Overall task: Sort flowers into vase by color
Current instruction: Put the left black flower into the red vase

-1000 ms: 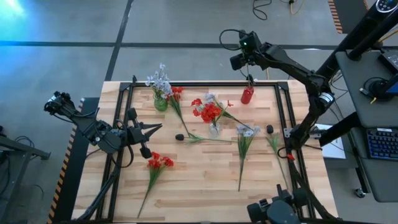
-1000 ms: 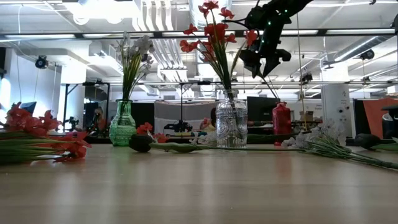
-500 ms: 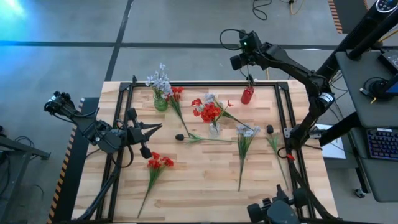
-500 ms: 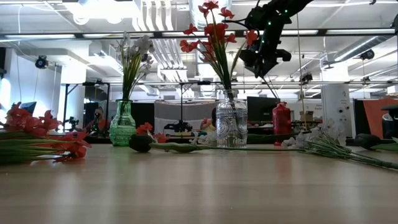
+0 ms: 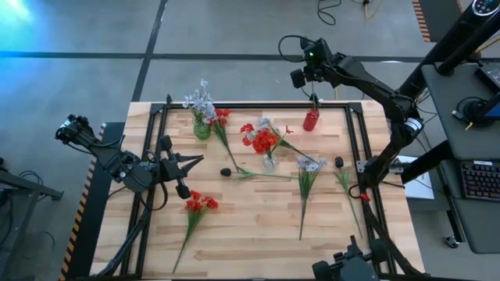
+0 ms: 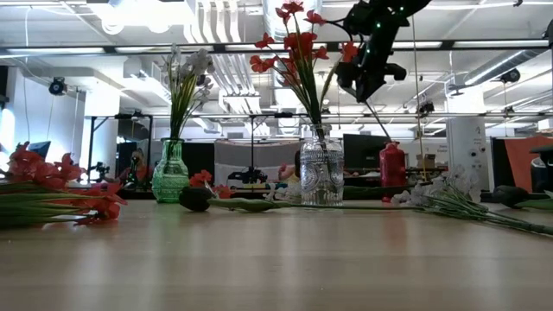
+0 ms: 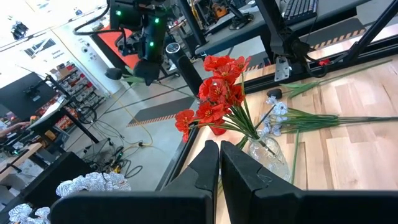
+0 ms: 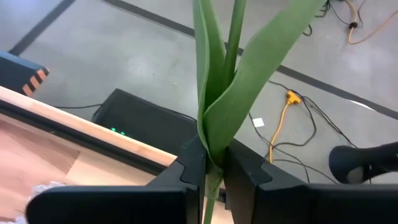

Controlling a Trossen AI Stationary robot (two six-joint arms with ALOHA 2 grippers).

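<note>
Flowers look light, limp and easily crushed, best taken low on the stem; the right gripper [image 8: 214, 167], high above the red vase [image 5: 311, 119], pinches one green stem [image 8: 235, 25]; the left gripper [image 7: 219, 163] waits shut at the table's left edge.

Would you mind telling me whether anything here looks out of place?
Nothing looks tipped or broken. The one oddity is a red spray lying on the table right beside the green vase, which holds pale flowers, while red blossoms stand in the clear vase.
</note>
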